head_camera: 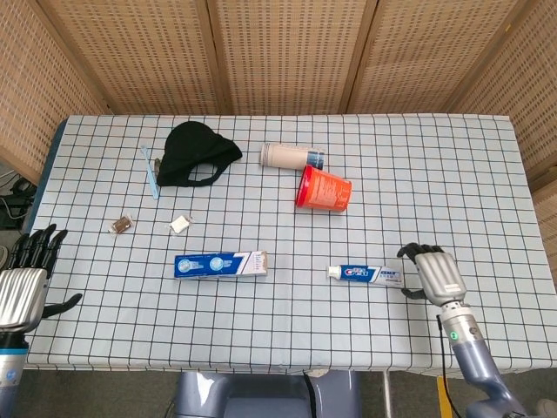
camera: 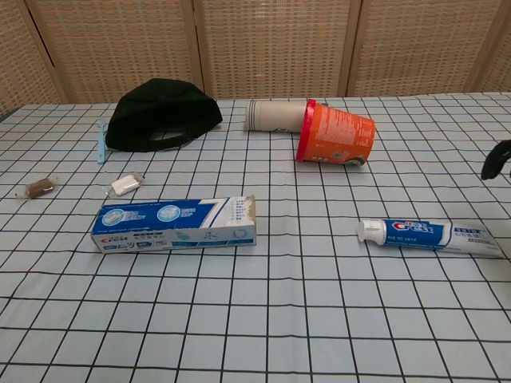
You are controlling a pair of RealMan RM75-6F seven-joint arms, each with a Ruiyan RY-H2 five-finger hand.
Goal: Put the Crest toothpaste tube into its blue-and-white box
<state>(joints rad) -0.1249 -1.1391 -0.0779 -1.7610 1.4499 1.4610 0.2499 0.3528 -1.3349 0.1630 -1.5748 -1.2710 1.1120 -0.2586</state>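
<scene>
Head view: I have my right hand point(head_camera: 432, 272) just beside the crimped tail of the toothpaste tube point(head_camera: 365, 274), fingers loosely curled, holding nothing; the soft glossy tube lies flat, cap pointing left toward the box point(head_camera: 220, 264). The rigid cardboard box lies lengthwise, its flap end facing the tube, well apart. My left hand point(head_camera: 24, 283) hangs empty off the table's near left corner, fingers spread.

Chest view: the tube point(camera: 431, 235) rests untouched on the checked cloth; the box's point(camera: 176, 224) right flap stands ajar.
</scene>
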